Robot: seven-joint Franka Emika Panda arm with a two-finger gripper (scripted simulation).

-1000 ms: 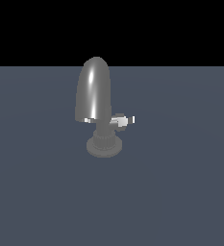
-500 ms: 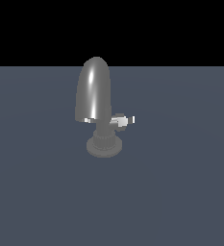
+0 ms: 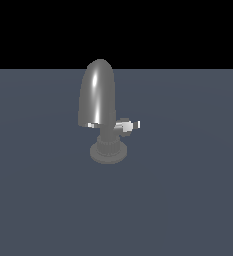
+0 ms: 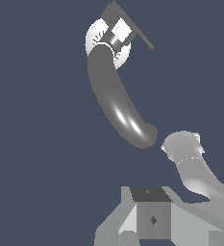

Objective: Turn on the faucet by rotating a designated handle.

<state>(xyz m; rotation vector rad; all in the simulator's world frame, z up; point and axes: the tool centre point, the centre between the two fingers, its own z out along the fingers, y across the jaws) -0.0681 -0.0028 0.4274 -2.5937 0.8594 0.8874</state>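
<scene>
Faucet (image 3: 99,105) upright on grey table (image 3: 188,200), untouched.
Handle (image 3: 128,125) juts toward exterior view's right; fingers (image 4: 152,218) well apart from it, opening cannot be told.

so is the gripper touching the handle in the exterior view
No, the handle juts from the faucet toward the exterior view's right with nothing on it, and no gripper shows in that view.

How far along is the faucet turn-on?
Done: nothing visible. The handle sticks out from the faucet toward the exterior view's right with nothing touching it, and no arm shows in that view. In hand: approach only. The wrist view looks down on the faucet, with the gripper apart from it. Left: reach the handle, make contact and rotate it.
</scene>
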